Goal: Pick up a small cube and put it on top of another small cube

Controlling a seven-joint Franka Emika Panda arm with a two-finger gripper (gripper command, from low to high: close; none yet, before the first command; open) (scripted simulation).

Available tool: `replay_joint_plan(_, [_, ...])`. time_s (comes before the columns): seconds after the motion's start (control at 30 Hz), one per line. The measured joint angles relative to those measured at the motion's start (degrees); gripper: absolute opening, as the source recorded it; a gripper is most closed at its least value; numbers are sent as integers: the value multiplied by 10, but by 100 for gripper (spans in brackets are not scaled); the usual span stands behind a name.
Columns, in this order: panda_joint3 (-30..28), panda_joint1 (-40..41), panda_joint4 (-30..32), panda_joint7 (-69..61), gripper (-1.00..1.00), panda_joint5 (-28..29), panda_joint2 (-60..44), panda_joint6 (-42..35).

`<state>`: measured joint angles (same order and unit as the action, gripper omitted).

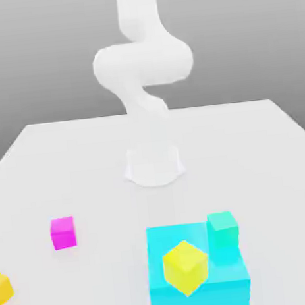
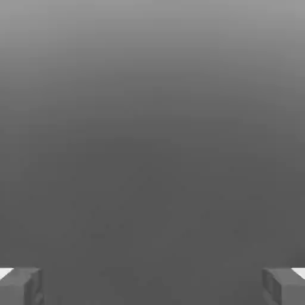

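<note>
My two-finger gripper (image 2: 152, 287), dark grey at the fingertips (image 2: 30, 287), stands wide open in the hand view, its fingers well apart, with nothing held between them. The small plain magenta cube (image 1: 63, 233) rests on the pale flat tabletop (image 1: 115, 278), toward the exterior view's left, apart from my gripper's grasp.

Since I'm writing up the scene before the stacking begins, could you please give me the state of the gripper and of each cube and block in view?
Gripper: open, holding nothing
Magenta cube: on the table, unstacked
Cyan block: bearing the teal-green cube
Orange-yellow cube: partly cut off by the picture edge
</note>
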<state>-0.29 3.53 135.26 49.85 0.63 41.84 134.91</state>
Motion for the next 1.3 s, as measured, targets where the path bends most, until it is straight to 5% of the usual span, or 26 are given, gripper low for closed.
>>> replay_joint_plan(0.6, [-97, 267, 296, 334, 0, 13, -382, 284])
replay_joint_plan(0.87, [-17, 339, 284, 280, 0, -85, -552, 421])
replay_joint_plan(0.9, [-10, 346, 282, 279, -100, -86, -564, 431])
replay_joint_plan(1.13, [-9, 347, 283, 281, -100, -84, -562, 430])
replay_joint_plan(1.3, [-48, 320, 300, 317, -100, -36, -471, 357])
